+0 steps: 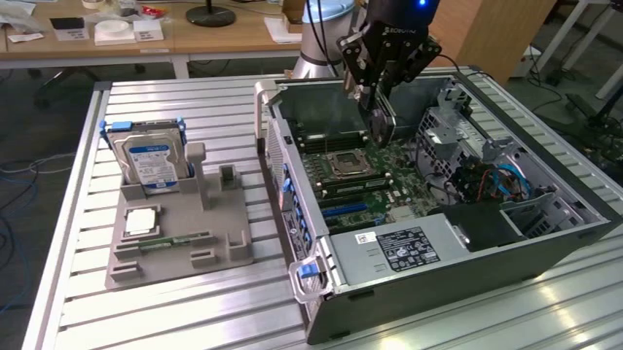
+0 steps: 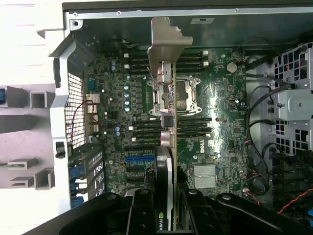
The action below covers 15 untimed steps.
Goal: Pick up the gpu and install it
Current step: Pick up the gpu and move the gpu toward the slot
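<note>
My gripper (image 1: 374, 95) hangs over the open computer case (image 1: 506, 251), shut on the gpu (image 1: 381, 124). The card is thin and dark and hangs on edge, slightly tilted, above the motherboard (image 1: 389, 193) near the CPU socket (image 1: 348, 164). In the wrist view the gpu (image 2: 168, 127) shows edge-on. Its metal end bracket (image 2: 166, 41) points away from my gripper (image 2: 168, 208), whose black fingers (image 2: 142, 210) clamp the card's near end. A blue expansion slot (image 2: 139, 159) lies beside the card's line on the board.
A grey fixture (image 1: 175, 233) at the exterior view's left holds an upright silver hard drive (image 1: 151, 157), a small chip (image 1: 142, 221) and a green memory stick (image 1: 175, 240). A drive cage (image 1: 457, 142) and cables (image 1: 497, 182) crowd the case's far side.
</note>
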Each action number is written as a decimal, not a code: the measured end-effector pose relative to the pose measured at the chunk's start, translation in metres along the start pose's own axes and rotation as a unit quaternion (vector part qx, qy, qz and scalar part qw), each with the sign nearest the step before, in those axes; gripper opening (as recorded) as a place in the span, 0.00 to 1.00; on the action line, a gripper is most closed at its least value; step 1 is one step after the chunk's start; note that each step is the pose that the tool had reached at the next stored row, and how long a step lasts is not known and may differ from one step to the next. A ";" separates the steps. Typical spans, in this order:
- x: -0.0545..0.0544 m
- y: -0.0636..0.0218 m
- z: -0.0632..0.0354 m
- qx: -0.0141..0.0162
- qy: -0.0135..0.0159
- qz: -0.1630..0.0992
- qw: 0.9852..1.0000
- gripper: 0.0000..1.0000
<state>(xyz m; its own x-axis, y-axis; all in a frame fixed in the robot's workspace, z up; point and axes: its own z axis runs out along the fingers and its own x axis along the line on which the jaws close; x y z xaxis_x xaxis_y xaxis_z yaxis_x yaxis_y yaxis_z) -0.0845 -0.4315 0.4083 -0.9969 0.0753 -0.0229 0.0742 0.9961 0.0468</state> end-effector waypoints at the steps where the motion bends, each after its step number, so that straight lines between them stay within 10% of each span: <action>1: 0.000 0.0000 0.0000 0.000 0.000 0.000 1.000 0.27; 15: -0.018 0.0013 0.0005 0.000 0.000 0.000 1.000 0.27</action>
<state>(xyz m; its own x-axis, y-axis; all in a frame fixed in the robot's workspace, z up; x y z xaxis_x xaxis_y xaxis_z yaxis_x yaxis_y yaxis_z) -0.0665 -0.4315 0.4083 -0.9969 0.0754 -0.0229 0.0742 0.9961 0.0468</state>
